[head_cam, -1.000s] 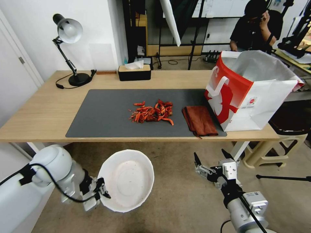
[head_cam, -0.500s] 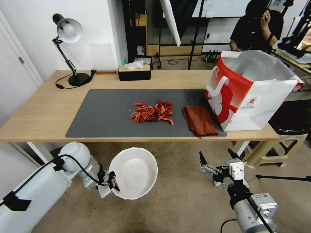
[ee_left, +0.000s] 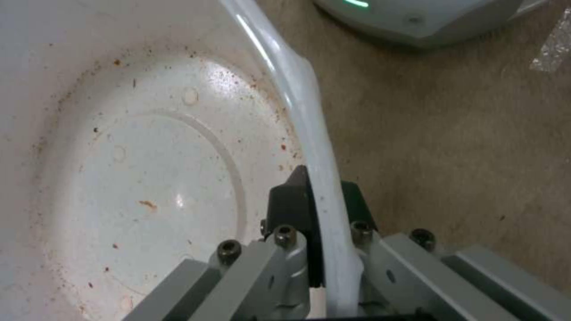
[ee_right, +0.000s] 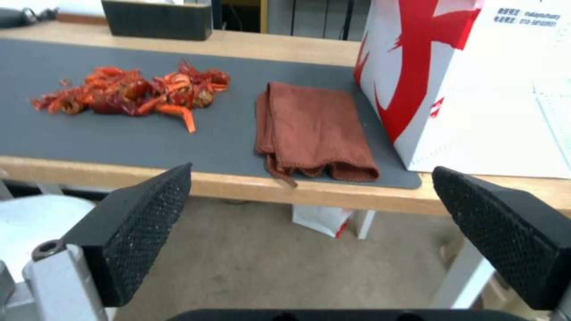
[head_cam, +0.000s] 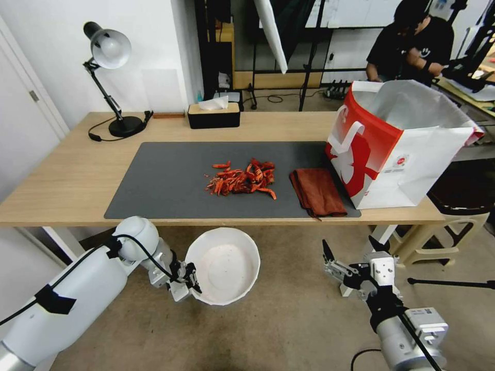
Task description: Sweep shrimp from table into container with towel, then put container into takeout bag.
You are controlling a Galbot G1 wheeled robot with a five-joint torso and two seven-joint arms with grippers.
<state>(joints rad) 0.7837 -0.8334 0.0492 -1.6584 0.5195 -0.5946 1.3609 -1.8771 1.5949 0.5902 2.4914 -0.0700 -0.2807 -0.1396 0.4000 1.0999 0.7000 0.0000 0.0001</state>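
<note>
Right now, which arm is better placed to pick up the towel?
Probably the right. The right claw is open, empty and nearest the towel; the left claw is shut on the container's rim.

We seem to be in a lab or studio workspace: a wooden table with a desk lamp, black equipment stands and cables on the bare floor behind it.

red-orange shrimp, rust-brown towel, white container, dark grey mat
</note>
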